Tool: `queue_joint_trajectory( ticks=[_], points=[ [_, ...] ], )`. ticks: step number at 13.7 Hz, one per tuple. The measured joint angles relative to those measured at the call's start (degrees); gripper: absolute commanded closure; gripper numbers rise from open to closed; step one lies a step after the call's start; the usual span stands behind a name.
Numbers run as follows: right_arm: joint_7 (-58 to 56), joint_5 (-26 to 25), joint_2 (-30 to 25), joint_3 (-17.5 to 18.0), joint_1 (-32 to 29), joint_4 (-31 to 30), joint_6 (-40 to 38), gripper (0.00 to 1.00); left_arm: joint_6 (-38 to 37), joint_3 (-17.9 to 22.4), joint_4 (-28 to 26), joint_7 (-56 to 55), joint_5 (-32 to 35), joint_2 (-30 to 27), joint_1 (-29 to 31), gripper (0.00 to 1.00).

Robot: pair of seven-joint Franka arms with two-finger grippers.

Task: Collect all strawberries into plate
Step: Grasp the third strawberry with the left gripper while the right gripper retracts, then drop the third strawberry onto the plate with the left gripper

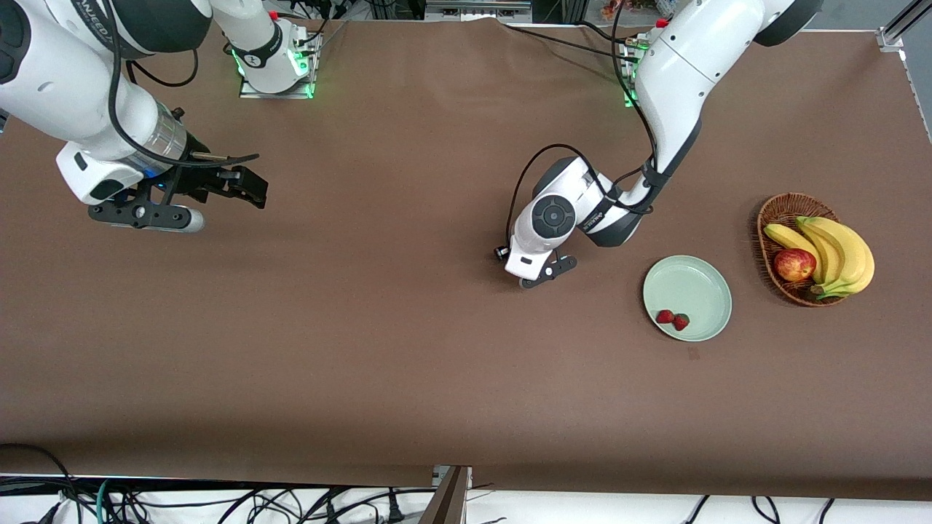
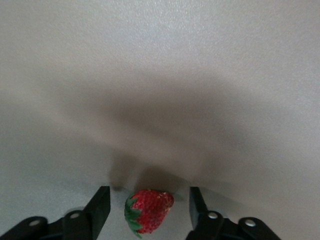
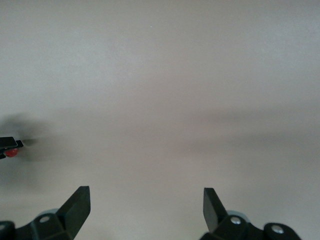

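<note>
The left gripper's (image 2: pixel 149 212) fingers (image 2: pixel 100 205) are set either side of the third strawberry (image 2: pixel 148 216) on the surface (image 1: pixel 408 364), gaps showing on both sides, so no pinch is made yet. This berry lies near the plate (image 1: pixel 710 280), toward the right arm's end. The pickup is judged under way; closing, lifting and carrying to the plate are called for next. Two strawberries (image 1: pixel 672 319) are counted in the plate, three in all. The right gripper (image 3: pixel 145 207) waits, fingers spread.

table (image 1: pixel 408 378): brown cloth | on it: plate (image 1: pixel 705 280), basket (image 1: pixel 778 211), strawberry (image 2: pixel 148 210)
</note>
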Motion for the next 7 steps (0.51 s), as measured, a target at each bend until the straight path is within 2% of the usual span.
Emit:
queue_joint_trajectory(
  ticks=[1, 3, 7],
  points=[
    [0.0, -0.5, 0.0, 2.2, -2.4, 0.0, 0.0, 0.00, 0.1, 0.0, 0.0, -0.5, 0.0, 0.0, 0.0, 0.85],
    [-2.4, -0.8, -0.2, 4.0, -6.0, 0.0, 0.0, 0.00, 0.2, 0.0, 0.1, -0.9, 0.0, 0.0, 0.0, 1.00],
    [-6.8, -0.9, -2.3, 4.2, -11.0, 0.0, -2.0, 0.00, -0.4, 0.1, 0.4, -0.9, 0.0, -0.1, 0.3, 1.00]
  ],
)
